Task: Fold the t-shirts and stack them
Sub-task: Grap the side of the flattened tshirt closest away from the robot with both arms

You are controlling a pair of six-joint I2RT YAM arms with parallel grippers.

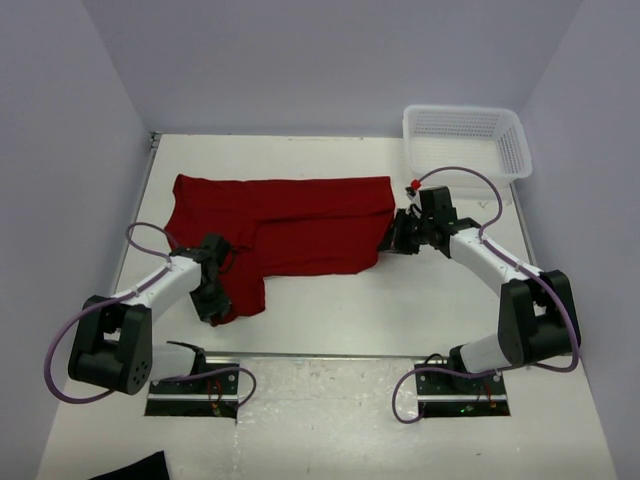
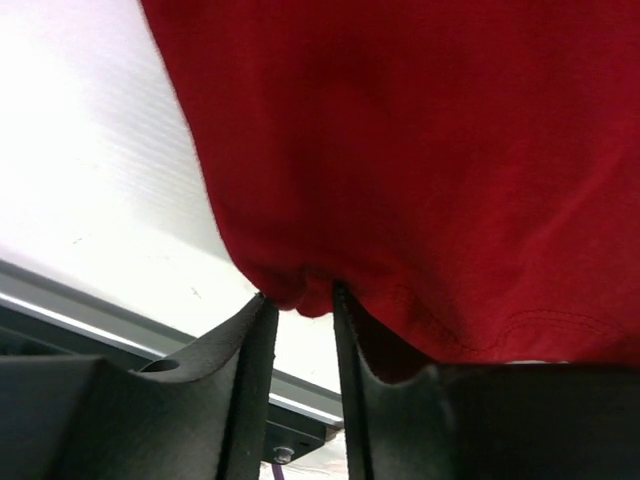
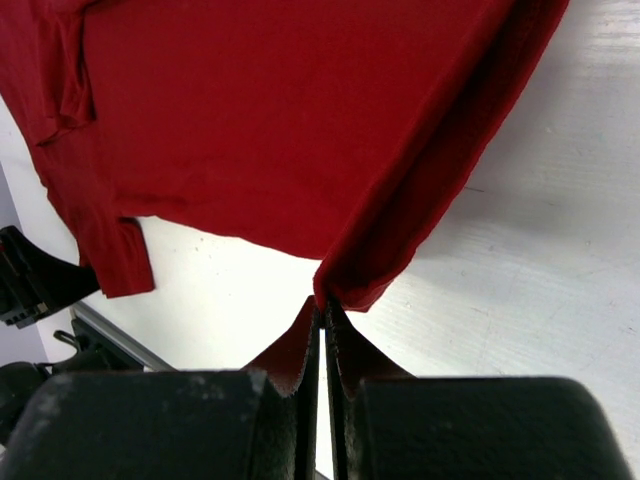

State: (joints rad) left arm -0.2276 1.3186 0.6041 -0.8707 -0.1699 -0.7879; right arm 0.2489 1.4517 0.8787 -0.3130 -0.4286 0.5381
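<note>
Here the plain dark red short-sleeved cloth t-shirt [image 1: 300, 225] lies spread across the middle of the flat white table [image 1: 350, 310], longer from side to side than from front to back. Most of it lies flat. Its left part hangs down toward the near edge in a narrower flap, and its right end is drawn up in a fold.

The left gripper [image 2: 300, 298] sits at the near end of that left flap. In the left wrist view its two black fingers [image 2: 250, 360] stand a little apart, and a small bunch of the t-shirt's hem fills the mouth of the gap between their tips. Whether the fingers are squeezing the cloth or merely flank it, I cannot tell.

The right gripper [image 3: 322, 300] is at the t-shirt's right end. Its jaws are clenched with only a hairline slit between them. The corner of the folded red cloth runs straight into their tips, so this gripper grasps the t-shirt. From that corner the fold rises, with a shadowed underside above the table.

A white plastic mesh basket [image 1: 510, 150] stands at the far right corner of the table, apart from the t-shirt. A scrap of black cloth [image 1: 135, 468] lies at the near left, below the arm bases.
</note>
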